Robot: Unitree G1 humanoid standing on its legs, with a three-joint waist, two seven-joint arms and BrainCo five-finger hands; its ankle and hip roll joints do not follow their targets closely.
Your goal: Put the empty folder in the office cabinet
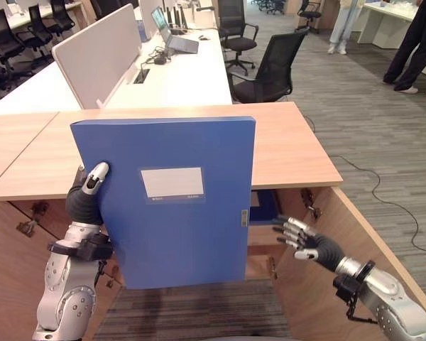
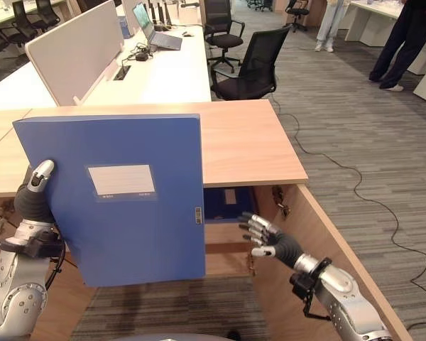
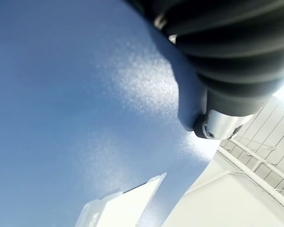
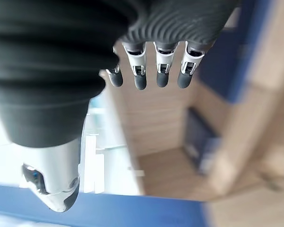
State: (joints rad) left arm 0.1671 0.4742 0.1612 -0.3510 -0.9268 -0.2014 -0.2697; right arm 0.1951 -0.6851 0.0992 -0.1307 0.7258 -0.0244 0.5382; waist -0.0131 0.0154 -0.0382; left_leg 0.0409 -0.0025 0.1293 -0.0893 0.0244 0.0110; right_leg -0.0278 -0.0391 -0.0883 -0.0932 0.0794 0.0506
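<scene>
I have the blue folder (image 1: 174, 202) upright in my left hand (image 1: 89, 192), thumb clamped over its left edge, long axis vertical, held just in front of the open cabinet (image 1: 319, 213) under the desk (image 1: 291, 153). My right hand (image 1: 302, 240) hangs empty to its right, fingers loosely spread, nearer the opening.

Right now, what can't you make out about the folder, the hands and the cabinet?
- Left hand: the thumb shows on the blue folder; the fingers are hidden behind it.
- Cabinet interior: mostly covered by the folder in both eye views, blurred in the right wrist view.
- Folder contents: closed, cannot tell.
- Right hand: open, holding nothing.
</scene>
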